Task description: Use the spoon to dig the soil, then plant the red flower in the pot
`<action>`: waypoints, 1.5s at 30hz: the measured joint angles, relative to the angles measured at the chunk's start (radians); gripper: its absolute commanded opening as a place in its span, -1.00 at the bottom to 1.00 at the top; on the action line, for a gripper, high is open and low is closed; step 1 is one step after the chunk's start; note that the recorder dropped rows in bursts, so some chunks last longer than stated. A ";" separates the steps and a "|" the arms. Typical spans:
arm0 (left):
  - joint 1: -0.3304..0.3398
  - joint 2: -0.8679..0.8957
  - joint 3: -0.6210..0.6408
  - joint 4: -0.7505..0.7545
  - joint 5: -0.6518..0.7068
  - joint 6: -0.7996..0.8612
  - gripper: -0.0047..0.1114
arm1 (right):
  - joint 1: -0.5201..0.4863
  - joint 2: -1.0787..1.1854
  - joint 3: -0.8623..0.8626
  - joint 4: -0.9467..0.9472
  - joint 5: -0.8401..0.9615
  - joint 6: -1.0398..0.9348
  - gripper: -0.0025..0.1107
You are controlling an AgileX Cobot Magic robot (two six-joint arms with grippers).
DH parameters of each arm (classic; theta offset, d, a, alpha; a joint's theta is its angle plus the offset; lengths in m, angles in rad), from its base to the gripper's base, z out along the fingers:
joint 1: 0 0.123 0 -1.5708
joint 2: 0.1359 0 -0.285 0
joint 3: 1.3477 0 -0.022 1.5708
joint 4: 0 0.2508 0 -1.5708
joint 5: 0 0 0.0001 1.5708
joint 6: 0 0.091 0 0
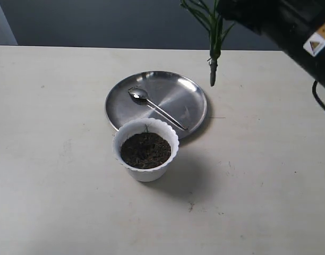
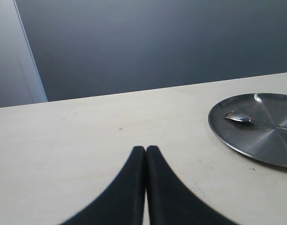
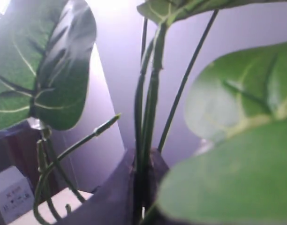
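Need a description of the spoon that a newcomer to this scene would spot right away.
On the pale table, find the round steel plate just beyond the white pot. The spoon lies flat on that plate, bowl away from the pot, handle slanting toward the pot-side rim. It is the only slim, shiny silver piece there.

Round steel plate [image 1: 190,97] flat on worktop [image 1: 56,186], brushed and shiny. Worktop pale cream, scuffed, a few dark specks. Dark grey wall [image 1: 99,21] behind far edge; lighter panel [image 1: 1,24] at its left corner.
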State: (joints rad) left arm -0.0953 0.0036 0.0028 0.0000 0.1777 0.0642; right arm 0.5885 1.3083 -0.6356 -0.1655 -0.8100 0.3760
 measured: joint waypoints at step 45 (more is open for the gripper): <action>0.000 0.000 0.000 0.000 -0.004 0.000 -0.91 | 0.295 0.540 -0.042 0.013 -0.401 -0.153 -0.97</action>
State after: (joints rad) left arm -0.0953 0.0036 0.0028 0.0000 0.1739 0.0642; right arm 0.8830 1.8487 -0.6775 -0.1526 -1.2108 0.2228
